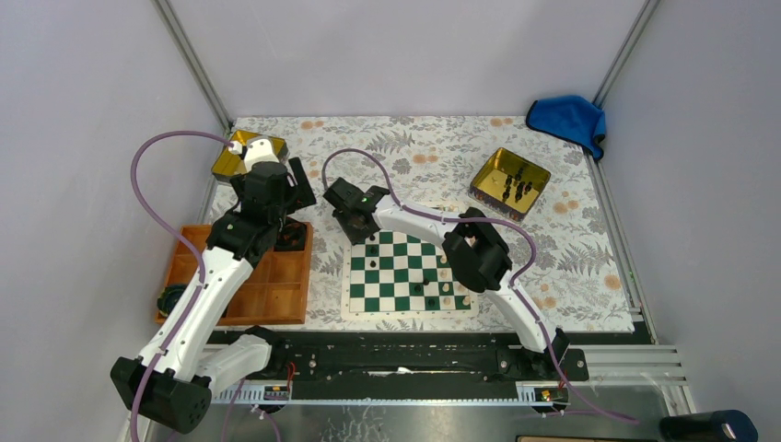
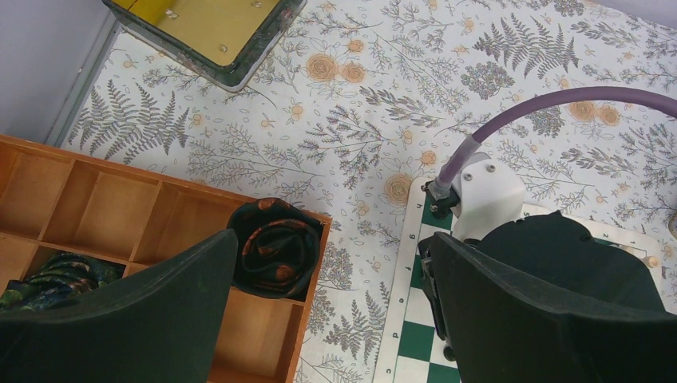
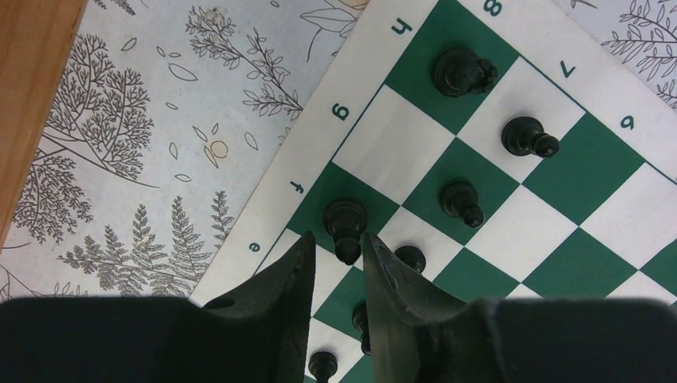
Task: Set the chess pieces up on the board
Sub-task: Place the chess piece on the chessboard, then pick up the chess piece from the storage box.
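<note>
My right end effector [image 3: 338,238] stands slightly apart around a black piece [image 3: 343,215] at the board [image 3: 263,211] edge. I should rise straight up, clear of neighbouring pieces [image 3: 461,199].

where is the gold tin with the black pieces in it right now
In the top view the gold tin sits on the far right of the table, beyond the board's far right corner and just nearer than the blue cloth.
</note>
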Robot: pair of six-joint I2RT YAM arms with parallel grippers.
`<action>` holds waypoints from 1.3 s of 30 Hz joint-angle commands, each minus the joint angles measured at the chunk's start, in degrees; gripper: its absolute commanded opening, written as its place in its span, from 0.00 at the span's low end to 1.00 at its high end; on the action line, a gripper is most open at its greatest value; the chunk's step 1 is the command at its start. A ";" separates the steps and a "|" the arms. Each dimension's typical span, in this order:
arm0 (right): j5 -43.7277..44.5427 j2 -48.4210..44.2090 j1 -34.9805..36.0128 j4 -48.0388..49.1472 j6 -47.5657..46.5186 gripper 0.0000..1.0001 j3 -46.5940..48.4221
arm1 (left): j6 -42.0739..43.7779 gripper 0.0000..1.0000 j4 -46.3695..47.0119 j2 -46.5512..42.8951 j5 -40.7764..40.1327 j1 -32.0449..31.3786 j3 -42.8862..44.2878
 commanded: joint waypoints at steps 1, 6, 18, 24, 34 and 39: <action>0.53 -4.72 1.00 -1.81 -1.46 0.35 2.76 | 0.46 0.99 2.23 -0.14 -0.75 0.13 1.88; 2.36 -10.24 1.03 -2.31 -1.74 0.38 1.12 | 0.02 0.99 2.61 0.42 -0.67 0.13 2.60; 14.71 -26.35 -10.18 0.01 1.11 0.63 -7.90 | 1.39 0.99 3.83 4.18 -2.37 0.13 6.97; 18.21 -30.58 -23.14 1.48 2.44 0.75 -13.33 | 1.40 0.99 5.00 5.94 -2.06 0.13 6.99; 15.51 -29.26 -41.94 4.08 5.28 0.75 -19.27 | 2.27 0.99 6.37 9.21 -1.84 0.70 7.95; 13.38 -24.90 -45.97 4.63 5.86 0.74 -17.42 | 1.80 0.99 6.50 10.24 -1.27 0.77 7.94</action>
